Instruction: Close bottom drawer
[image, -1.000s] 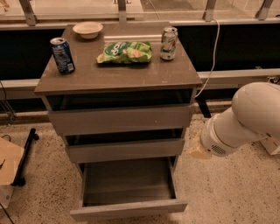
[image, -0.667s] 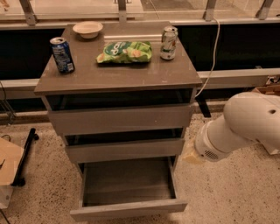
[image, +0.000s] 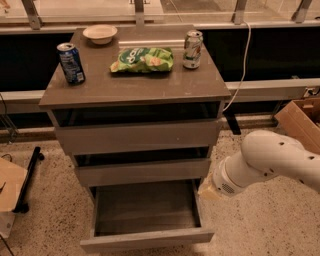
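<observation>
The bottom drawer (image: 147, 239) of the grey-brown cabinet (image: 135, 90) is pulled far out, and its flat handleless front panel is near the lower edge of the view. Its deep grey box (image: 145, 207) looks empty. The middle drawer front (image: 142, 171) and the upper drawer front (image: 137, 136) above it stand slightly out from the cabinet. My gripper (image: 206, 191) is at the end of the white arm (image: 265, 160), low on the right. It is just beside the open drawer's right side wall, and only a tan tip of it shows.
On the cabinet top are a blue can (image: 71, 62), a white bowl (image: 100, 34), a green chip bag (image: 142, 59) and a green-white can (image: 192, 49). A cardboard box (image: 302, 120) stands at the right. A white cable (image: 244, 65) hangs behind the cabinet. The floor is speckled.
My arm has moved left and down, bringing the gripper end closer to the right side of the open bottom drawer. The drawer has not moved.
</observation>
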